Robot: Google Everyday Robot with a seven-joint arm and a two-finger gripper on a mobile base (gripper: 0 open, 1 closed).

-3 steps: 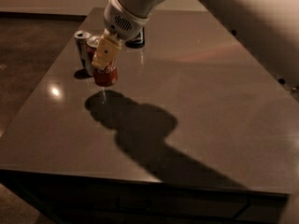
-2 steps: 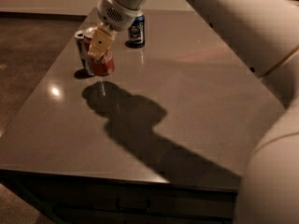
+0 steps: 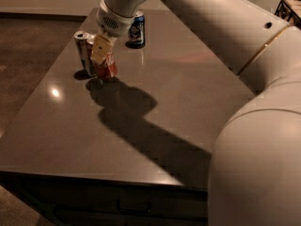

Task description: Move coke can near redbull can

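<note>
Releasing coke (image 3: 107, 66) from gripper (image 3: 102, 50) | lower than a second ago, shadow now meeting its base on table (image 3: 155, 112) | redbull (image 3: 82, 48) just beside hand, touching or nearly | looks placed, release under way

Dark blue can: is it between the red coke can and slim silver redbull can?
No, the blue can stands farther back; the gripper is releasing the coke can beside the redbull can.
</note>
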